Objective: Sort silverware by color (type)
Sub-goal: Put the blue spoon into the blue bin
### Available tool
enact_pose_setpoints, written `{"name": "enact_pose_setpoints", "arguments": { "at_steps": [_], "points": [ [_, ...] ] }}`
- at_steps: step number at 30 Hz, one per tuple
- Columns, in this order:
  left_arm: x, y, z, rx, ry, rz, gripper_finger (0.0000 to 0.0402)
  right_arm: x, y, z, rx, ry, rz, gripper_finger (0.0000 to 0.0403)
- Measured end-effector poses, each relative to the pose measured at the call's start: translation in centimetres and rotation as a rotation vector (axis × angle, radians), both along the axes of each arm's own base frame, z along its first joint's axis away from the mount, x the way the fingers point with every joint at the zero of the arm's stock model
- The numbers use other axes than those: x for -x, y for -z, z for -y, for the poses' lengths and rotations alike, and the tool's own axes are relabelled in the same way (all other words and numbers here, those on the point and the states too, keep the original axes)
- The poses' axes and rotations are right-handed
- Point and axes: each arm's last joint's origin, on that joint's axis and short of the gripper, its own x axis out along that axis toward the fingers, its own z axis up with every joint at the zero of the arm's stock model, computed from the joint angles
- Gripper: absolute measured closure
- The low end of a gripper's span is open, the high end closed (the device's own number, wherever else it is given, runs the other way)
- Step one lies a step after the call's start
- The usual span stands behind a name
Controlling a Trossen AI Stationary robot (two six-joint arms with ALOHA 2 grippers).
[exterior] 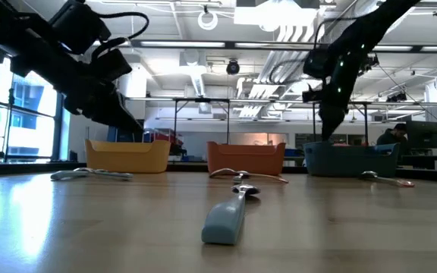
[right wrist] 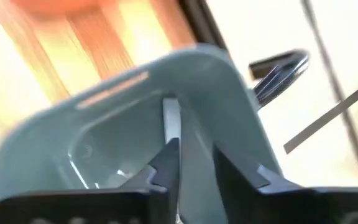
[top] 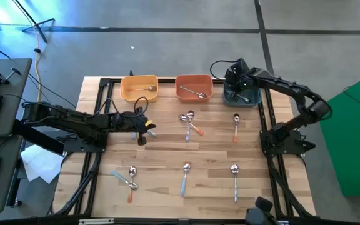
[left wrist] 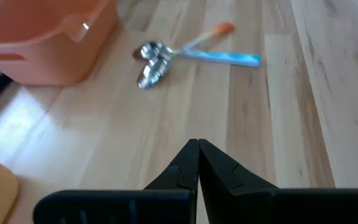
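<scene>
Small spoons lie scattered on the wooden table: a crossed pair (top: 190,122) with an orange and a blue handle, an orange one (top: 235,127), another pair (top: 127,179), a blue one (top: 185,178) and a silver one (top: 234,178). One spoon each lies in the yellow bin (top: 140,80), the orange bin (top: 194,80) and the teal bin (top: 253,99). My right gripper (right wrist: 194,168) hangs over the teal bin, open by a narrow gap. My left gripper (left wrist: 197,144) is shut and empty above the table, near the yellow bin. My right gripper points down into the teal bin. A pale spoon handle (right wrist: 171,119) shows just beyond one fingertip (right wrist: 166,158). I cannot tell whether the finger touches it.
The three bins stand in a row along the table's far edge. Black frame rails run along the table's left and right sides. A desk with a keyboard and mouse stands left of the table, and a green sheet lies to its right.
</scene>
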Motion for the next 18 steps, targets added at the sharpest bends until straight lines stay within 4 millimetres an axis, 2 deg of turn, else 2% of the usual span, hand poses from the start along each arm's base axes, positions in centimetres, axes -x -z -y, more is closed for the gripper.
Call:
{"name": "enact_pose_setpoints", "arguments": {
  "at_steps": [4, 9, 12, 18],
  "points": [
    [-0.3, -0.8, 0.5, 0.037, 0.052, -0.124, 0.0401, 0.1, -3.2, -2.1, 0.096, -0.048, 0.084, 0.0393],
    [-0.4, -1.8, 2.2, 0.041, 0.136, -0.264, 0.0401, -0.1, -6.5, -4.6, 0.119, -0.152, 0.318, 0.0388],
    [-0.3, -2.2, 3.6, 0.035, 0.206, -0.318, 0.0401, -0.9, -7.5, -5.9, 0.099, -0.247, 0.435, 0.0396],
    [0.6, -2.4, 6.6, 0.035, 0.275, -0.391, 0.0401, -3.4, -8.1, -7.8, 0.129, -0.382, 0.519, 0.0401]
  ]
}}
